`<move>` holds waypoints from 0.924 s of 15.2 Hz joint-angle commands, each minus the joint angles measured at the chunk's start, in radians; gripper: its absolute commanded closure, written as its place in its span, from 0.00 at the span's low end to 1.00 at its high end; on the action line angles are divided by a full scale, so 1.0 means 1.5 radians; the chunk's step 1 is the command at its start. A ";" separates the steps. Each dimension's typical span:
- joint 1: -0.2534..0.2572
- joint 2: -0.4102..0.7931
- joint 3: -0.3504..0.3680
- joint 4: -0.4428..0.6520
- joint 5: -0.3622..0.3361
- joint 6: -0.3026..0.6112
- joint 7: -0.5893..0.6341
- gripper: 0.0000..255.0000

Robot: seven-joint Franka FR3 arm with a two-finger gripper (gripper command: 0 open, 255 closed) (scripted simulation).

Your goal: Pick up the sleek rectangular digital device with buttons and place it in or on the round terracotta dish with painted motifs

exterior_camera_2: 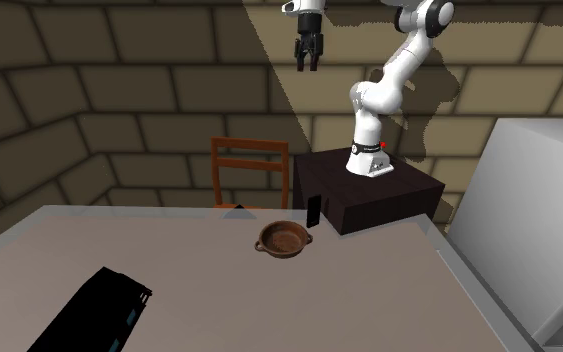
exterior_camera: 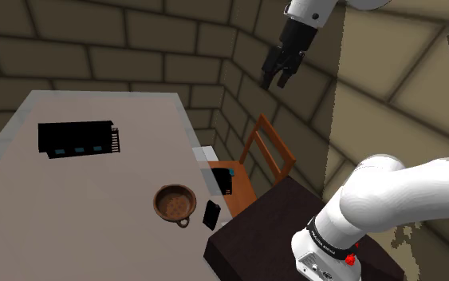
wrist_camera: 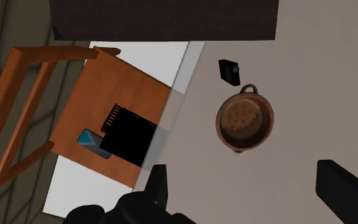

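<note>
High above the dish (wrist_camera: 245, 122), the tool (wrist_camera: 243, 170) hangs spread wide; it could grab the wrong black box (wrist_camera: 128, 133), not the small device (wrist_camera: 229, 71)

The chair (wrist_camera: 107, 89) looks wooden, the dish (wrist_camera: 244, 121) matt earthenware, the device (wrist_camera: 229, 71) matt black.

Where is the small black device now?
In the shoulder view, the small black device sits on the table, between the brown round dish and the dark stand.
</note>
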 commanded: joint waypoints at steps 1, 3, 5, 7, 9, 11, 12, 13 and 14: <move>0.000 0.000 0.000 0.000 0.000 0.000 0.000 0.00; 0.004 -0.004 0.012 -0.044 0.004 0.036 0.004 0.00; 0.009 -0.006 0.025 -0.086 0.008 0.072 0.009 0.00; 0.015 -0.004 0.038 -0.126 0.013 0.110 0.013 0.00; 0.021 0.002 0.051 -0.163 0.019 0.149 0.018 0.00; 0.028 0.012 0.065 -0.198 0.025 0.189 0.023 0.00; 0.032 0.018 0.072 -0.214 0.028 0.210 0.026 0.00; 0.035 0.026 0.079 -0.230 0.031 0.232 0.029 0.00; 0.039 0.035 0.086 -0.245 0.035 0.254 0.031 0.00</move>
